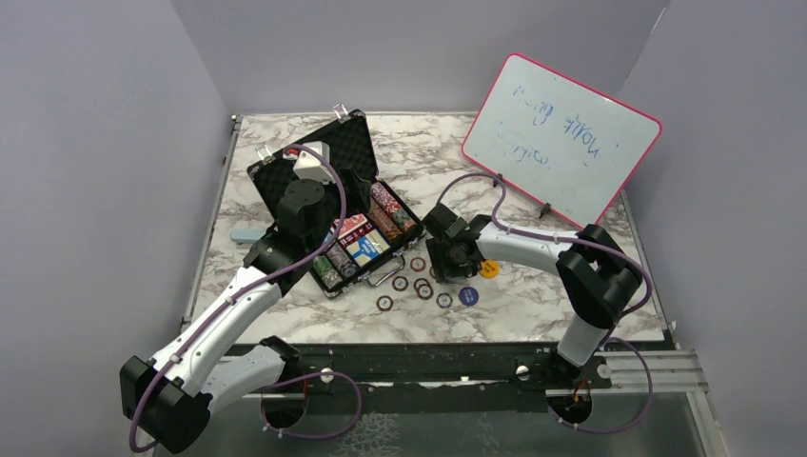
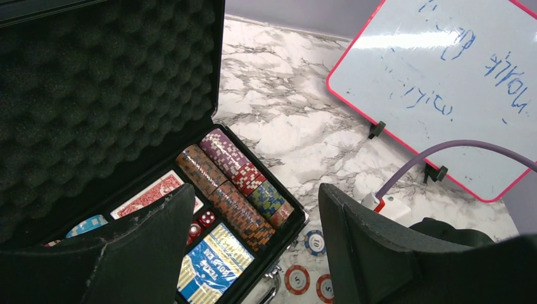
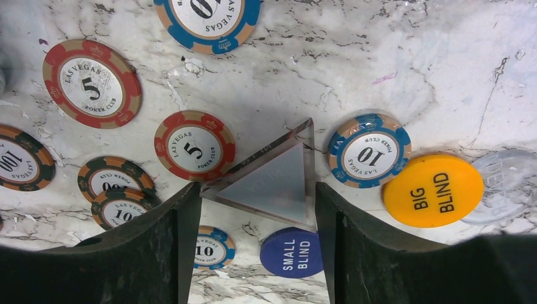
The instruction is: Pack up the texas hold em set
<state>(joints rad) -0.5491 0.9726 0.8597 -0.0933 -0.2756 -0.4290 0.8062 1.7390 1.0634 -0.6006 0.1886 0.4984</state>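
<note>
Briefcase open, L-centre of table; L gripper over it, jaws spread, empty. R gripper jaws spread astride clear triangular piece. Loose chips and BIG BLIND button crowd adj.; whiteboard behind.

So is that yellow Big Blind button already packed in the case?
No, the yellow Big Blind button lies on the marble table, beside a blue 10 chip.

The top camera looks down from above and behind me, taking in the whole table. My left wrist camera sits close over the open briefcase, facing far and right toward the whiteboard. My right wrist camera stares straight down, very near the loose chips, which the top view shares.
</note>
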